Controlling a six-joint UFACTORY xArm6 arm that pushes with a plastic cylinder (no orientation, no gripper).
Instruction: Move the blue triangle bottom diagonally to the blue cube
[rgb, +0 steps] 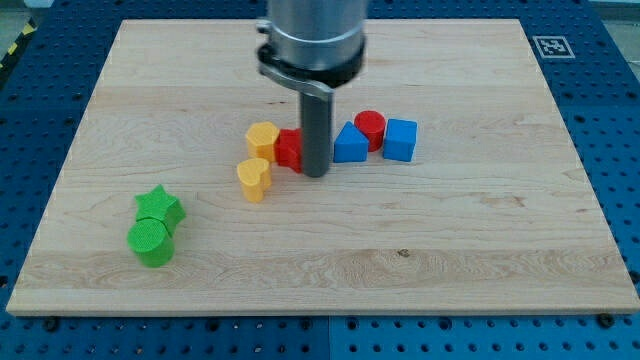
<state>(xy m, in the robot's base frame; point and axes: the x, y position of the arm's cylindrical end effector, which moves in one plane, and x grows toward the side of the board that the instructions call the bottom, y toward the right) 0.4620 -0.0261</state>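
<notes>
Rod only, no claw on this arm, so nothing opens or grips; my tip (315, 174) sits on the wooden board (480, 250) and holds nothing.

Landmark: blue triangle (348, 145).
- My tip is just to the view's left of the blue triangle, close to its left edge; contact cannot be told.
- Red block (289, 149) lies beyond the rod, further to the view's left, partly hidden, shape unclear.
- Red cylinder (370, 128) touches the triangle at its upper right.
- Blue cube (400, 139) is to the view's right, just past the cylinder.
- Yellow hexagon-like block (262, 139) and yellow heart (254, 179) are well left; green star (160, 207) and green cylinder (150, 241) far lower left.

Step, as I judge it: approach finished, push not yet begun. The triangle is level with the cube, not below it.

Next move calls for getting above the triangle, then pushing toward the view's bottom and slightly right, clear of the red cylinder.
</notes>
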